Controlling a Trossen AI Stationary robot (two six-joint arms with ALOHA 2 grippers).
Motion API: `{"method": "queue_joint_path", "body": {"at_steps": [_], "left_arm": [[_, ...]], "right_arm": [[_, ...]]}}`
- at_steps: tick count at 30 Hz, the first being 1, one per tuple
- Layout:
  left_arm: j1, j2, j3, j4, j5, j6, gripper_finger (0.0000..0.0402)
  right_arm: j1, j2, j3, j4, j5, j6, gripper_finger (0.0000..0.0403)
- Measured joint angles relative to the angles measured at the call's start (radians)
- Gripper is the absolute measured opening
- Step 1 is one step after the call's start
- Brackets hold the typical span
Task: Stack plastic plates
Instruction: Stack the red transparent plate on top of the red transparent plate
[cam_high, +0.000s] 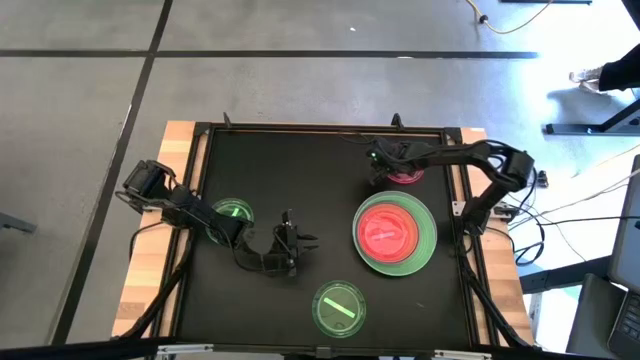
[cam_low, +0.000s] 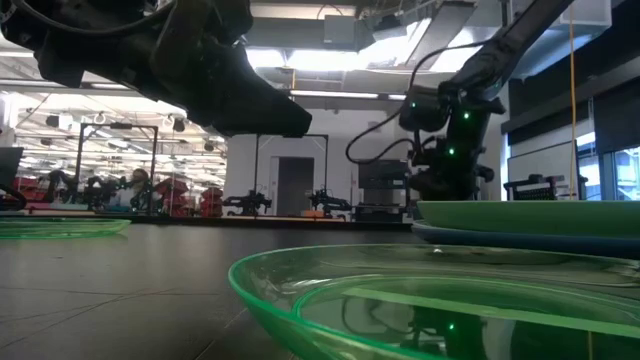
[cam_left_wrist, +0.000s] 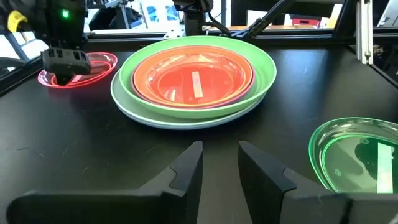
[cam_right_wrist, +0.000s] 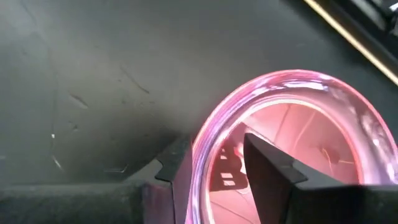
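Pink and translucent, the small dish (cam_right_wrist: 292, 149) sits at the far right of the table, and we find the right gripper (cam_right_wrist: 214, 163) astride its rim: one finger outside the wall, the other inside the bowl, with a narrow gap between them. We cannot confirm that the fingers have closed on the rim. In the overhead view the right gripper (cam_high: 385, 160) reaches the pink dish (cam_high: 405, 176) from its left edge.

We note the stack (cam_high: 395, 234) just nearer than the pink dish, slightly to its left: an orange plate (cam_left_wrist: 193, 78) nested in a green plate (cam_left_wrist: 264, 62) on a whitish one (cam_left_wrist: 155, 118). We judge the carry to be short, toward the near side, with the table's far and right edges close by.

We record the left gripper (cam_left_wrist: 221, 168) waiting at centre, its fingers narrowly apart and empty, facing the stack. Two green dishes remain loose: one at the left (cam_high: 234, 213) beneath the left arm, one at the near edge (cam_high: 339, 306). We judge the right arm the nearer for the pink dish.
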Motion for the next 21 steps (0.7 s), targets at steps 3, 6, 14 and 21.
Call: {"method": "queue_joint_path", "body": {"at_steps": [3, 6, 14, 21], "left_arm": [[0.0, 0.0, 0.0, 0.0, 0.0, 0.0, 0.0095], [0.0, 0.0, 0.0, 0.0, 0.0, -0.001, 0.0095], [0.0, 0.0, 0.0, 0.001, 0.0, -0.001, 0.0095], [0.0, 0.0, 0.0, 0.001, 0.0, -0.001, 0.0095]], "right_arm": [[0.001, 0.02, 0.0, 0.002, -0.006, 0.0, 0.0133], [0.001, 0.041, 0.0, 0.01, -0.006, 0.0, 0.0133], [0.003, 0.075, 0.003, 0.019, 0.017, -0.028, 0.0133], [0.003, 0.077, 0.003, 0.018, 0.016, -0.053, 0.0082]]}}
